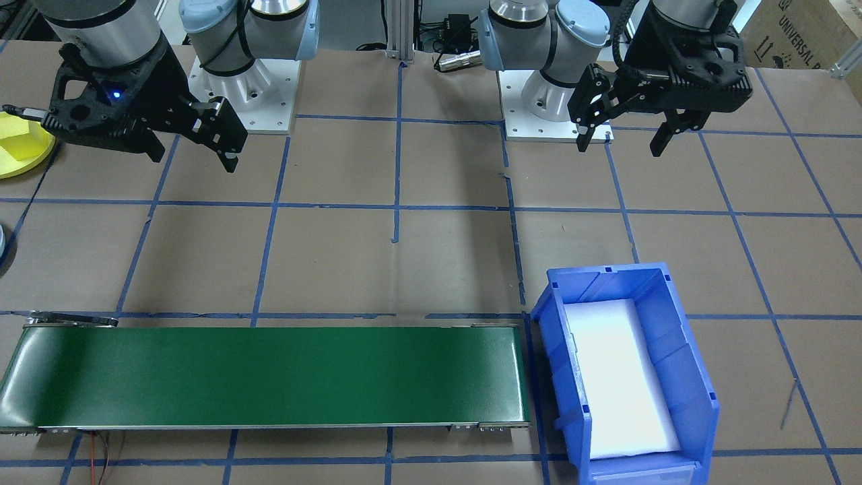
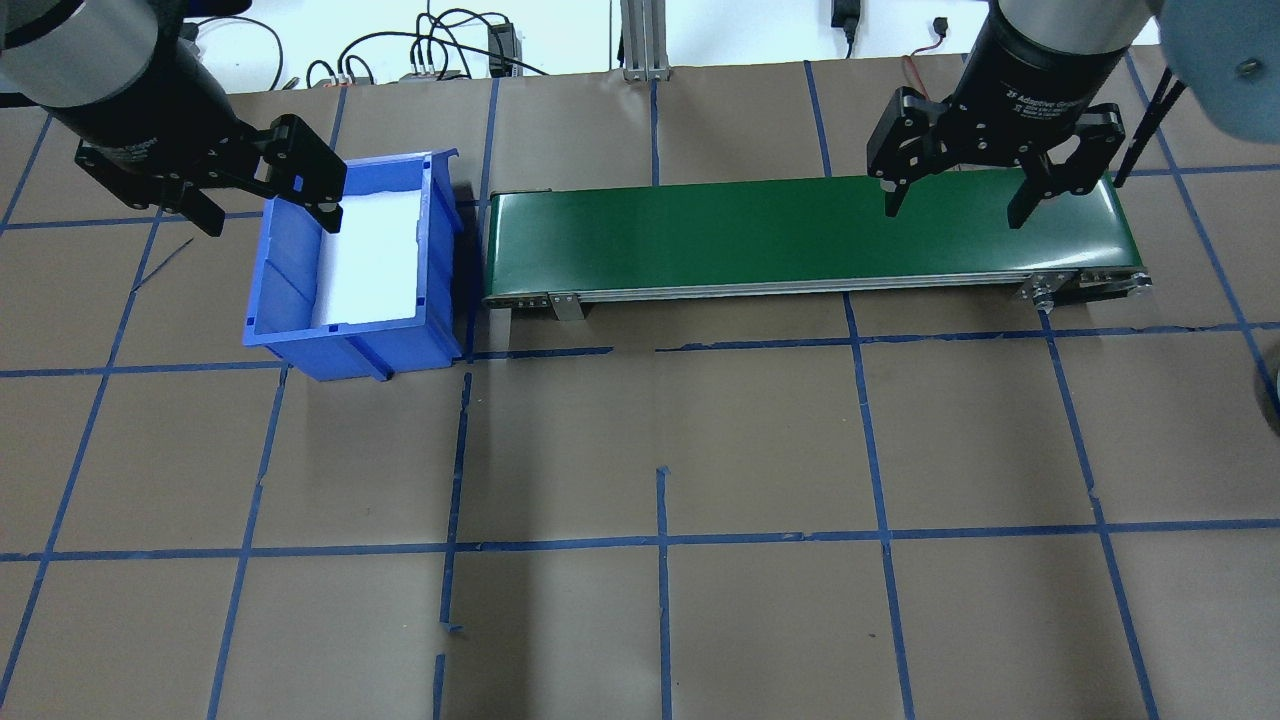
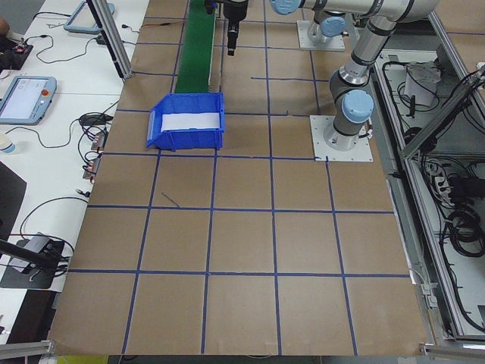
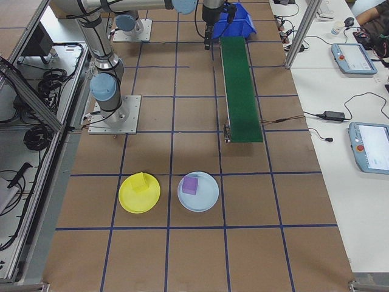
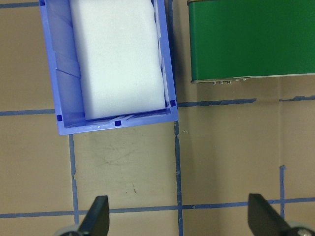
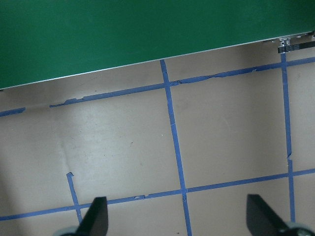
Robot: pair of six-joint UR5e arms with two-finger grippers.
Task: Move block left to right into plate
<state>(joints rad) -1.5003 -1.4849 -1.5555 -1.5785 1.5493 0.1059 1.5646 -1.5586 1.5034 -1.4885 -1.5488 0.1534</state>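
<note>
Bench (image 2: 640, 450): brown surface, divided into squares by blue tape lines.

Conveyor (image 2: 800, 235): long, green belt, metal-edged, lying flat on the bench at 12 o'clock in the overhead view; nothing rested on the belt.

Bin (image 2: 345, 265): blue plastic, open-topped, just beside the conveyor's end at 9 o'clock of it, not touching. A white foam pad (image 2: 370, 255) lined its floor.

Cables (image 2: 420, 45): black, bundled beyond the bench's far edge at 11 o'clock.

Side table, right view: two tablet-like pendants (image 4: 372, 146), a power brick with lead (image 4: 333, 114).

Side table, left view: two pendants (image 3: 26, 97), loose cables.
</note>
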